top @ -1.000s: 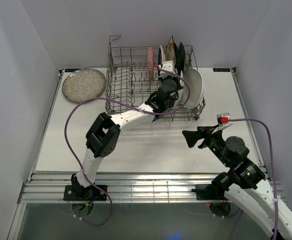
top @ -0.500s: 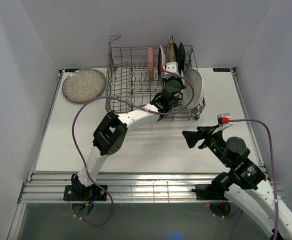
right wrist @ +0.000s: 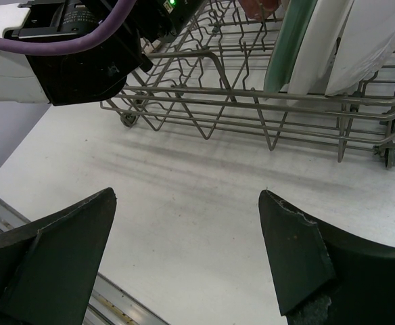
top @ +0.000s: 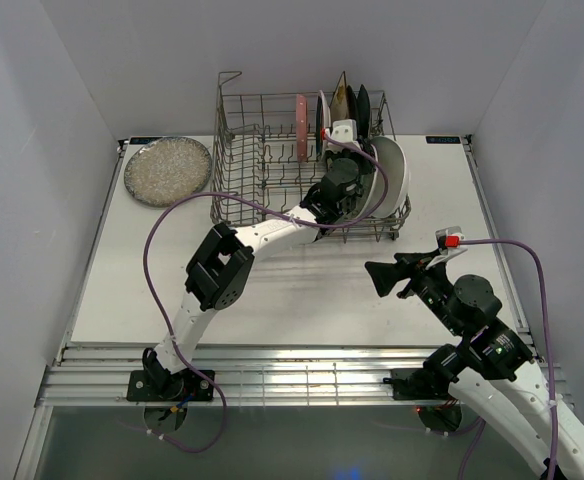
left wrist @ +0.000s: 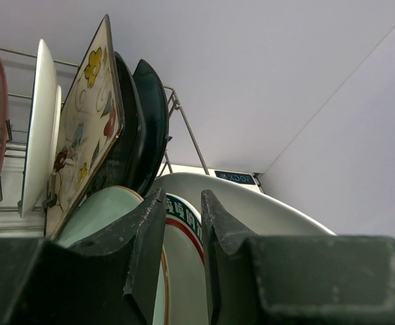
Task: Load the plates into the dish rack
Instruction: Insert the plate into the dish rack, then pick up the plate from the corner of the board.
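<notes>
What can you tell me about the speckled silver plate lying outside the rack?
The speckled silver plate is round, with a glittery grey face and a thin darker rim. It lies flat, face up, at the far left corner of the white table, just left of the dish rack. Nothing rests on it. Whether its edge touches the rack is unclear.

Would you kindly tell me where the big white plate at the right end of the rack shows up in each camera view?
Top external: white plate, leaning at the right end of the dish rack.
Left wrist: lower centre to right, behind the left tool.
Right wrist: top right corner.
Shared landmark: the dish rack's grey wires.
</notes>
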Tool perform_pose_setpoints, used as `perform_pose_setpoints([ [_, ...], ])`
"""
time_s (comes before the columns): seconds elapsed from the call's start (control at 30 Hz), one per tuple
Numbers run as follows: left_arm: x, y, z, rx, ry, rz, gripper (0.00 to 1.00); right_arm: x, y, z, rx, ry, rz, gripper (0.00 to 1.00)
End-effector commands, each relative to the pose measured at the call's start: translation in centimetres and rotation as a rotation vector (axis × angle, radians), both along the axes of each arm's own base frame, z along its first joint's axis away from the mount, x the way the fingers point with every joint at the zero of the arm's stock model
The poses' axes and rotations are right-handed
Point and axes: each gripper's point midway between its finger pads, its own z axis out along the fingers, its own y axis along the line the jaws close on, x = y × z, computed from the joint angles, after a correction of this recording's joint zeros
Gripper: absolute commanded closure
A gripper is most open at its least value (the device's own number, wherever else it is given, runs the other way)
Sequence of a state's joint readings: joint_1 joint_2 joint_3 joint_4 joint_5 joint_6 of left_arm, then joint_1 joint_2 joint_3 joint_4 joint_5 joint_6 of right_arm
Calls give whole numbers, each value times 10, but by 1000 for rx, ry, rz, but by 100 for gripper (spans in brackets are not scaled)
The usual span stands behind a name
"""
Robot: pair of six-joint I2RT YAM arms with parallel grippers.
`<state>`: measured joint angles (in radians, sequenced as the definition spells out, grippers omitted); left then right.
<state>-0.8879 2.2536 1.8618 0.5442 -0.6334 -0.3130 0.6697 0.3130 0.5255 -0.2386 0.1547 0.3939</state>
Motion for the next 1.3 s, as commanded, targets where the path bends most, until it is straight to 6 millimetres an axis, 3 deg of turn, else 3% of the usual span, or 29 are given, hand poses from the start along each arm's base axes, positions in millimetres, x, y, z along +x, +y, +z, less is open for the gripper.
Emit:
perform_pose_setpoints([
  [0.0, -13, 6, 59, -74, -73, -26, 62, -2, 1, 17, 41, -37, 5, 9],
  [0.17, -21, 11, 78, -89, -94, -42, 54, 0, 1, 17, 39, -34, 1, 8],
  [0.27, -26, 15, 78, -77, -92, -53, 50, 0, 1, 18, 40, -36, 1, 8],
  [0.3, -30, 20, 89, -85, -103, -57, 47, 0, 1, 18, 39, -35, 0, 8],
  [0.37, -36, 22, 85, -67, -97, -75, 45, 0, 1, 18, 39, -31, 0, 8],
  [0.4, -43, 28, 99, -80, -113, -82, 43, 0, 1, 19, 41, -32, 0, 8],
  [0.47, -49, 35, 100, -65, -116, -87, 41, 0, 2, 20, 43, -31, 6, 8],
  [0.5, -56, 41, 116, -77, -136, -98, 41, 0, 2, 20, 45, -31, 4, 8],
  [0.6, -69, 49, 122, -49, -149, -124, 38, -1, 1, 21, 47, -29, 2, 8],
  [0.63, -78, 59, 138, -60, -173, -130, 38, -2, 0, 21, 45, -27, -1, 8],
  [0.7, -86, 68, 136, -32, -177, -135, 37, -2, -1, 21, 46, -27, -7, 8],
  [0.73, -97, 77, 152, -37, -206, -147, 37, -2, -2, 22, 45, -27, -8, 8],
  [0.77, -102, 83, 155, -21, -219, -143, 36, -2, -2, 21, 44, -26, -8, 8],
  [0.83, -110, 93, 145, 12, -223, -142, 35, -2, -2, 23, 46, -29, -5, 7],
  [0.87, -119, 105, 160, 3, -254, -139, 32, -3, -1, 23, 46, -30, -2, 7],
  [0.93, -127, 116, 152, 45, -275, -128, 30, -2, 0, 22, 41, -24, -1, 7],
  [1.0, -140, 135, 169, 45, -330, -108, 27, -1, 1, 20, 37, -20, -1, 7],
  [1.03, -143, 139, 160, 66, -326, -105, 27, -1, 1, 20, 35, -17, 1, 7],
  [1.1, -156, 156, 175, 44, -370, -97, 26, 0, 3, 18, 34, -12, 5, 7],
  [1.27, -180, 178, 176, 63, -411, -113, 16, -1, 4, 17, 38, -14, 14, 6],
])
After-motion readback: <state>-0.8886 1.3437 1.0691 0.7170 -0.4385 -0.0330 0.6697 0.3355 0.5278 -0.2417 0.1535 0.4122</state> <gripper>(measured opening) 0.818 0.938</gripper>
